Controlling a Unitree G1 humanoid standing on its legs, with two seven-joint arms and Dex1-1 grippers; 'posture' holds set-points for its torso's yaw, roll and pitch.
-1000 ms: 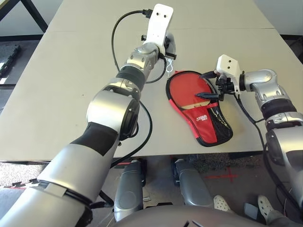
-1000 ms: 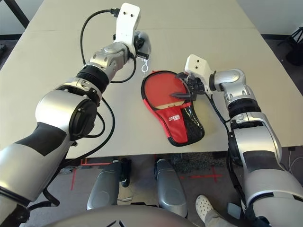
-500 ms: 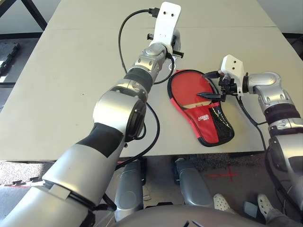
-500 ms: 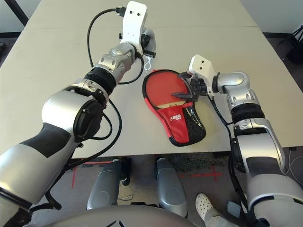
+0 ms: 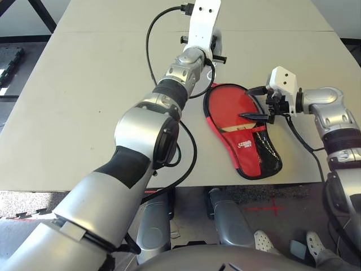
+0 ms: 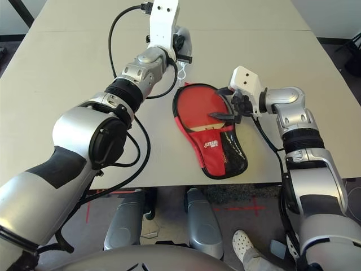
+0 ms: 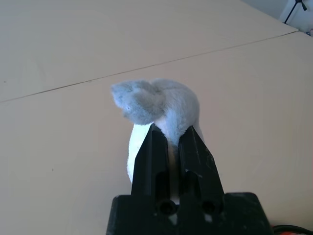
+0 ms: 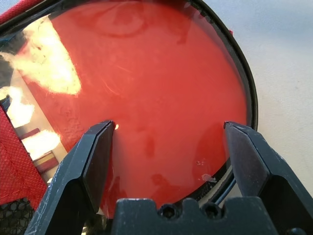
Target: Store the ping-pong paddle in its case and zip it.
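The ping-pong paddle [image 5: 228, 104] lies in the open case [image 5: 246, 148], its red face up and its striped handle [image 8: 36, 142] running under the red cover with the white logo and the mesh pocket [image 5: 269, 157]. My right gripper [image 5: 248, 116] hovers open just over the paddle's face [image 8: 161, 88], coming in from the right. Beyond the case's round end, my left gripper [image 5: 213, 49] is shut on a grey fuzzy tab [image 7: 161, 105]. A white cord loop [image 6: 181, 70] hangs from it toward the case's black zipper rim.
The beige table [image 5: 84, 101] stretches wide to the left and far side, with a seam across it [image 5: 113, 33]. Its near edge [image 5: 186, 186] runs just below the case's narrow end. Black cables loop off both wrists.
The head view has shifted a little. My left gripper, still clamped on the tab, has drawn slightly farther from the case's rim. The right gripper stays open over the paddle.
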